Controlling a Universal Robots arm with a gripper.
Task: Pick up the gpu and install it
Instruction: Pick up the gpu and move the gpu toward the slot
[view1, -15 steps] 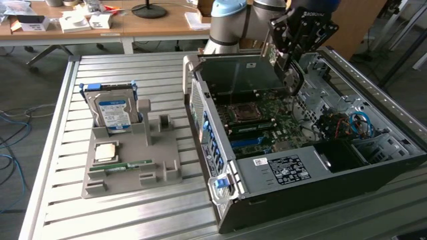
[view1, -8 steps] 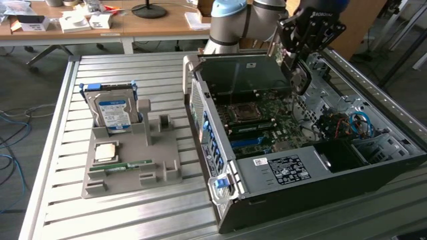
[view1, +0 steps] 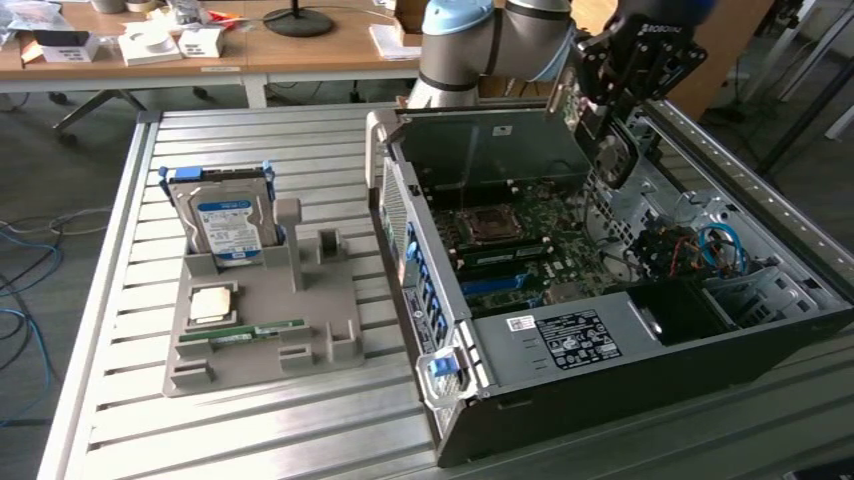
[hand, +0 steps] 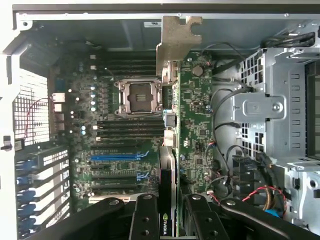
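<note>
Both jaws of the pincer (hand: 170, 212) are standing half-closed, pinching the graphics card (hand: 169, 170) on edge, I'd guess so its lower edge is facing the slots of the motherboard (hand: 195, 125). It is hanging over the open computer case (view1: 534, 400), well apart from the grey stand (view1: 260, 290) carrying the hard drive (view1: 227, 225).

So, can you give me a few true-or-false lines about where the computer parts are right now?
1. The gripper is holding the gpu over the open computer case. True.
2. The hard drive lies inside the case. False: it stands upright in the grey holder beside the case.
3. The gpu is already seated in a slot. False: it hangs clear of the motherboard, in the gripper.
4. A green memory stick lies on the grey holder. True.
</note>
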